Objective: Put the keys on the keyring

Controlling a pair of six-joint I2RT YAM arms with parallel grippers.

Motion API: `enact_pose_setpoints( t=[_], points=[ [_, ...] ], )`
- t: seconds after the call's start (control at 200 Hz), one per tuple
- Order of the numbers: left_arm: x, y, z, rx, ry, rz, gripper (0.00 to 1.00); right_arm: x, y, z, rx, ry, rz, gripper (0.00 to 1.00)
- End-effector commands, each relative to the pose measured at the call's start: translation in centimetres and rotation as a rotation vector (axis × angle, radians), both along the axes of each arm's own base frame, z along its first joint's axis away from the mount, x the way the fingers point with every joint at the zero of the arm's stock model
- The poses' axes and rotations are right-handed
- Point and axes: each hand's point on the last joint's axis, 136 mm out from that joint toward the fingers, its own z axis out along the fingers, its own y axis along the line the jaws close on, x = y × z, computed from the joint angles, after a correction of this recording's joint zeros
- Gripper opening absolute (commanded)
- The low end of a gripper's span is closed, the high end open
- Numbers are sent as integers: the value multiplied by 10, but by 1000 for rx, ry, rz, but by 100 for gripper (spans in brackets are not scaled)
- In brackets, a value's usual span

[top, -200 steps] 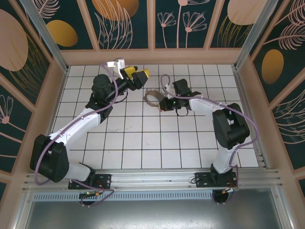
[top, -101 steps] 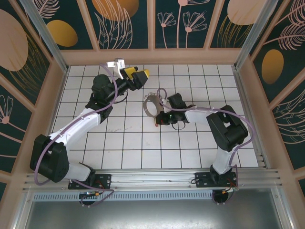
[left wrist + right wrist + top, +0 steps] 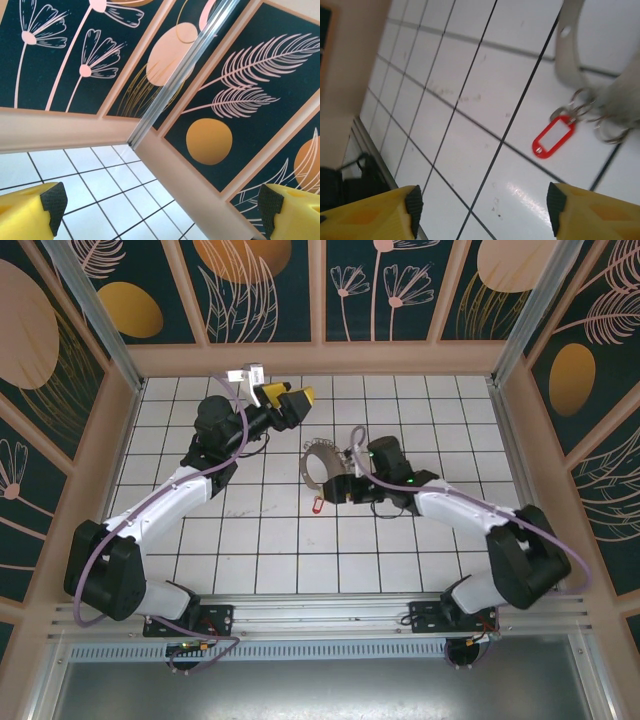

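Right jaws have drawn back and parted above the red tag [image 3: 554, 136]; the keyring [image 3: 579, 102] touches it on the desk [image 3: 300, 560]. Left jaws apart, well away. Flat rings could skid when pinched

The left gripper [image 3: 288, 400] is hovering above the far side of the desk [image 3: 260, 540], jaws spread wide; the right gripper [image 3: 345, 486] is reaching low over mid-desk, jaws parted.
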Motion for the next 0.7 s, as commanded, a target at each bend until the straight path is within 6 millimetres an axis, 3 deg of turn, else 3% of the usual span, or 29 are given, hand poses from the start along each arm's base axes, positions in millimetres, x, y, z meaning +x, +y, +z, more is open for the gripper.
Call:
enact_pose_setpoints(
  t=[0.0,0.15,0.16,0.355,0.425,0.515,0.696],
  points=[
    [-1,10,18,29,-49,51,99,25,-40,20,-36,-66,-124,73],
    [10,49,8,98,-68,295,98,74,-112,54,-91,-217,-398,75],
    [9,52,-1,112,-58,309,99,77,-118,56,-94,-228,-418,75],
    [1,121,-24,247,-131,662,99,123,-216,73,-120,-321,-787,77],
    [-3,149,-40,328,-122,802,99,129,-246,72,-141,-391,-919,98],
    [-14,178,-58,443,-164,933,99,130,-279,69,-229,-493,-1056,99],
    [-27,237,-108,590,-144,1091,99,125,-321,47,-432,-568,-1156,99]
  ],
)
